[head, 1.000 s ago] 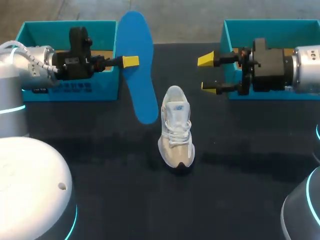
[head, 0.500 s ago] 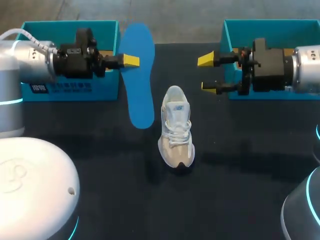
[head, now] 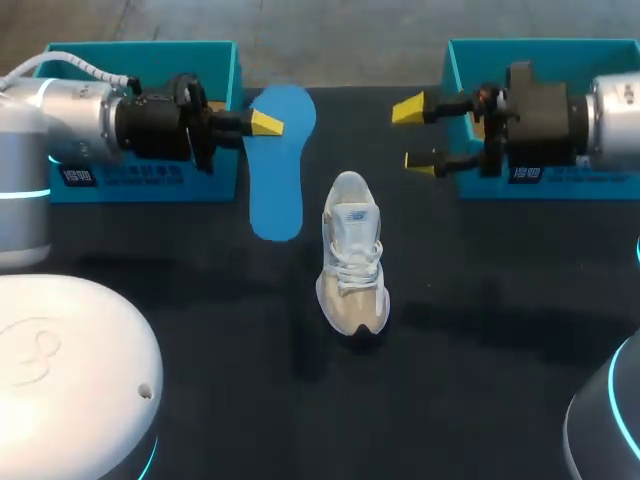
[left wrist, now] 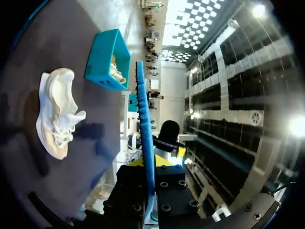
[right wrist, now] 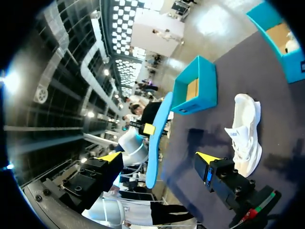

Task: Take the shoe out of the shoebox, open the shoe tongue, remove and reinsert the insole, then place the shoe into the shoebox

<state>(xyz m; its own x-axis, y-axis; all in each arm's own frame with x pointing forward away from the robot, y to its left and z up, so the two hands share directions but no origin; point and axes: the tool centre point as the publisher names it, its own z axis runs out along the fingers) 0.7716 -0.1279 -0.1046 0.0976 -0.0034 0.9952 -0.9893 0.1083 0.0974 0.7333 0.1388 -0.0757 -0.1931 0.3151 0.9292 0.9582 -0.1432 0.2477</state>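
Even overhead light is falling on the dark table (head: 480, 400), the shoe (head: 350, 255) is casting only a small soft shadow at its toe, and lamps (left wrist: 298, 126) are flaring bright in both wrist views.

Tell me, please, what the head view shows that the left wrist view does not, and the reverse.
Only the head view shows the left shoebox, the right gripper open and empty, and the blue insole by its broad face. Only the left wrist view shows the insole edge-on, running out ahead from between its own fingers, and something pale inside the right shoebox. Both show the left gripper shut on the insole, the white shoe on the dark table, and the right shoebox.
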